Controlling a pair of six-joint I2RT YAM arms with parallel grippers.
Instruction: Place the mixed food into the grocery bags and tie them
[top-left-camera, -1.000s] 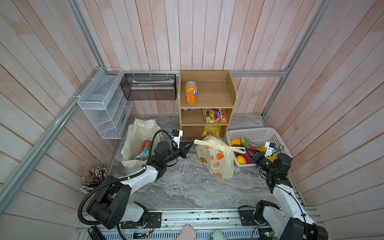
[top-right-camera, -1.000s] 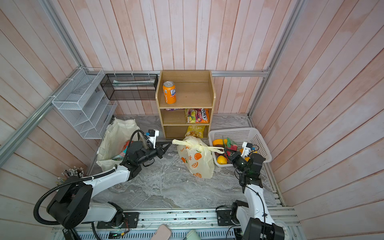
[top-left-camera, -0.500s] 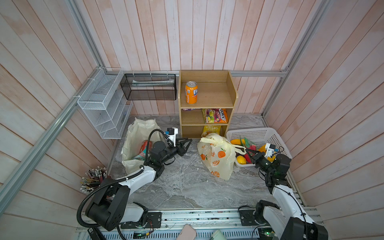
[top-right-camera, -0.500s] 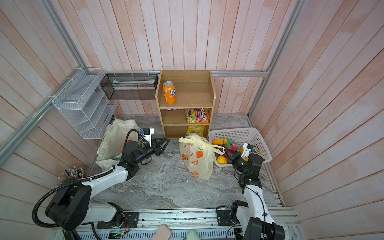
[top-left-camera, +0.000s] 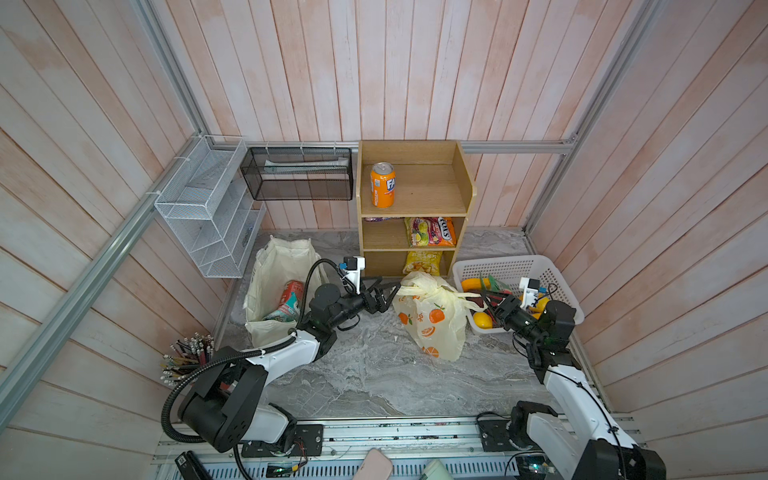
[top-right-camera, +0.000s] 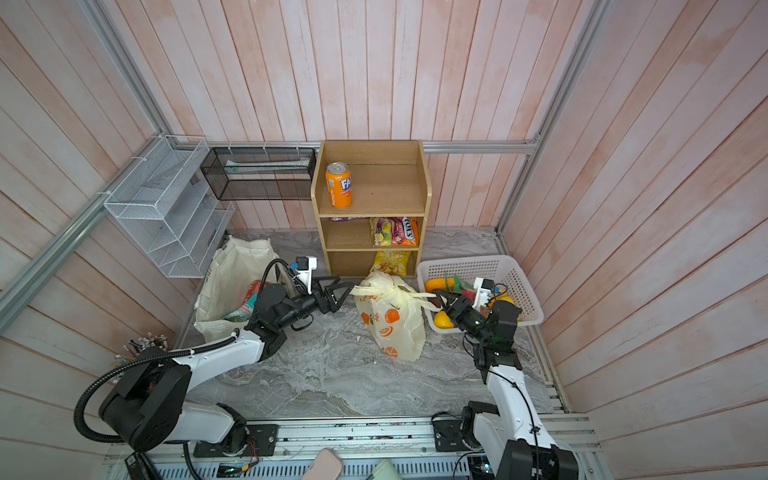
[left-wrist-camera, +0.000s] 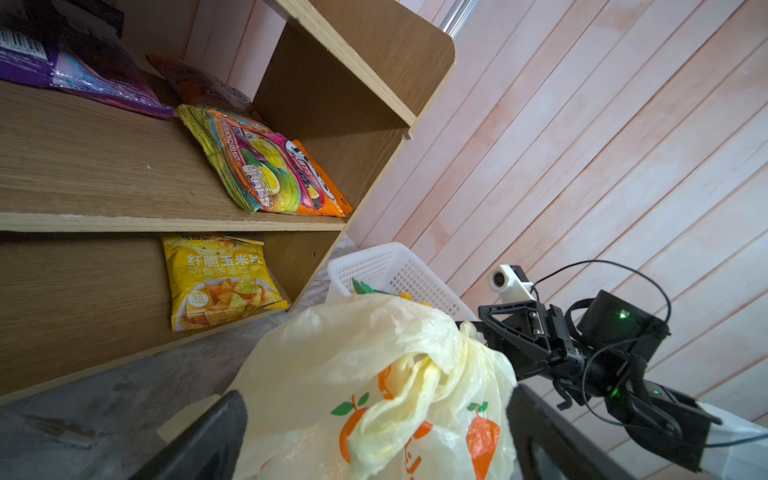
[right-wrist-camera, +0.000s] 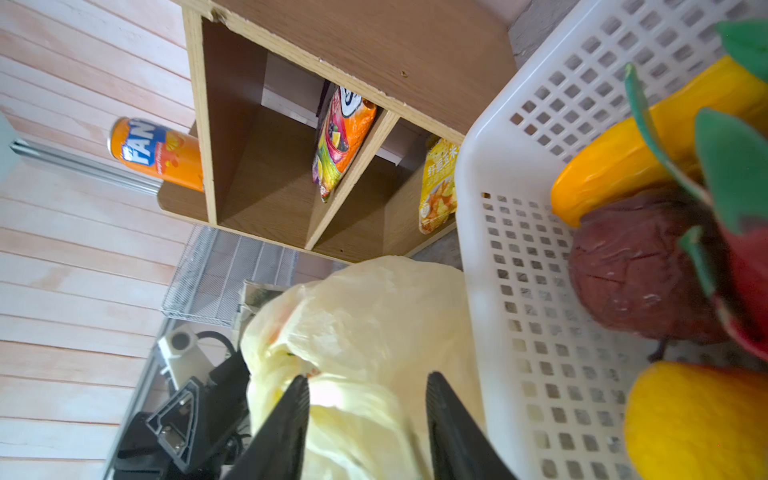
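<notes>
your left gripper (top-left-camera: 388, 296) stood spread wide and held nothing, with the pale-yellow plastic bag (top-left-camera: 432, 320) just ahead of its tips on the tabletop (top-left-camera: 374, 374). your right gripper (top-left-camera: 478, 302) was parted too, the bag's plastic showing between its fingers, not pinched. behind the left gripper, the red can (top-left-camera: 293, 290) and teal packet (top-left-camera: 286, 311) sat inside the canvas tote (top-left-camera: 276, 266).

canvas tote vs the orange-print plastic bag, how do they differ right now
The canvas tote gapes open, a red can and a teal packet showing inside; the plastic bag is bunched shut at the top, contents hidden. The canvas tote is cream cloth; the plastic bag is thin pale-yellow film printed with oranges. The canvas tote sits by the wire rack, the plastic bag beside the white basket. Both stand on the marble top.
</notes>
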